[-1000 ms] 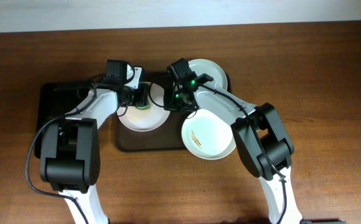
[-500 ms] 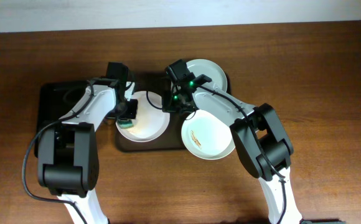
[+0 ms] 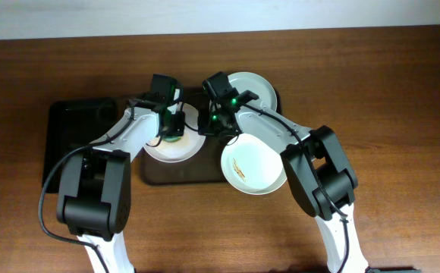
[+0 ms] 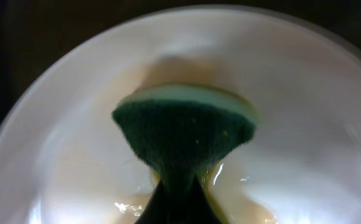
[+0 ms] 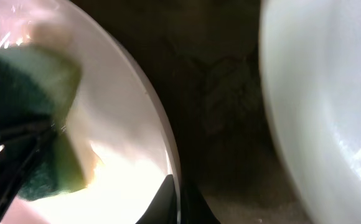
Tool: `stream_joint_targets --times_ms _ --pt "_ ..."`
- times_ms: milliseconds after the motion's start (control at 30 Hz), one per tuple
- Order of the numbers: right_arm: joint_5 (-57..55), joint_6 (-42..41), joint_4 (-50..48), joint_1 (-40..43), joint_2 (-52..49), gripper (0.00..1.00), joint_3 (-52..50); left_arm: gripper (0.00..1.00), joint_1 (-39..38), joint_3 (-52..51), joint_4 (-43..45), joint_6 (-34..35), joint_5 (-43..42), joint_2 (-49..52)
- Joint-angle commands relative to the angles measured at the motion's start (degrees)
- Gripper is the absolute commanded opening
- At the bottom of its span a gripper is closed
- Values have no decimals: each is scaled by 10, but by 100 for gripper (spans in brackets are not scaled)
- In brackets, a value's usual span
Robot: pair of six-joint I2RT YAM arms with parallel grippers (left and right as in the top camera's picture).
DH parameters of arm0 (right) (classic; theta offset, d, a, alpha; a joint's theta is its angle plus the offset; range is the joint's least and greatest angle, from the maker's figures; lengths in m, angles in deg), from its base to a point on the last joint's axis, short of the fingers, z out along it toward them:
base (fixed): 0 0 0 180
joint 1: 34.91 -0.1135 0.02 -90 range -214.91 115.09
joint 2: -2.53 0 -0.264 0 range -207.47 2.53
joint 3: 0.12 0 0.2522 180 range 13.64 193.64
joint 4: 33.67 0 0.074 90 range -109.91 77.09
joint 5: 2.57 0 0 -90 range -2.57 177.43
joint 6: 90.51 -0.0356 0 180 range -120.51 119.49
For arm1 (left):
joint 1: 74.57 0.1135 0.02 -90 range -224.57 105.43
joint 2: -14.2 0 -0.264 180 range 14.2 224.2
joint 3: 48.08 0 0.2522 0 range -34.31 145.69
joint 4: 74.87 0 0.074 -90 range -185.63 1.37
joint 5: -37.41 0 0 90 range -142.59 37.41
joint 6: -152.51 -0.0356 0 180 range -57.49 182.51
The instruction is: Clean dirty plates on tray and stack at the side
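Three white plates sit on the dark-brown tray [image 3: 161,175]. My left gripper [image 3: 174,126] is shut on a green sponge [image 4: 183,134] and presses it onto the left plate [image 3: 176,149], which also fills the left wrist view [image 4: 305,112]. My right gripper [image 3: 214,126] is shut on that plate's right rim [image 5: 175,186]. The sponge also shows in the right wrist view [image 5: 28,81]. A second plate [image 3: 254,165] with an orange-brown smear lies at the tray's front right. A third plate [image 3: 252,86] lies at the back right, partly under my right arm.
A smaller black tray [image 3: 67,129] lies left of the brown tray. Bare wooden table [image 3: 387,98] surrounds both. In the right wrist view, dark tray floor [image 5: 224,112] separates the held plate from a neighbouring plate [image 5: 330,93].
My left gripper swept the sponge to the plate's left front edge, then back to the plate's middle. My right gripper kept its hold on the rim.
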Motion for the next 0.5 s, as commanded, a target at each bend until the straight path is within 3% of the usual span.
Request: stream_joint_targets --times_ms 0,133,267,367,467 --pt "1 2 0 0 -9 4 9 1 13 -24 -94 51 103 28" --pt "2 2 0 0 -9 4 9 1 13 -24 -182 66 158 28" --pt "3 2 0 0 -9 4 9 1 13 -16 -167 83 201 28" --pt "3 2 4 0 -9 4 9 1 13 37 -171 83 187 28" --pt "3 2 11 0 -9 4 9 1 16 159 -240 79 120 28"
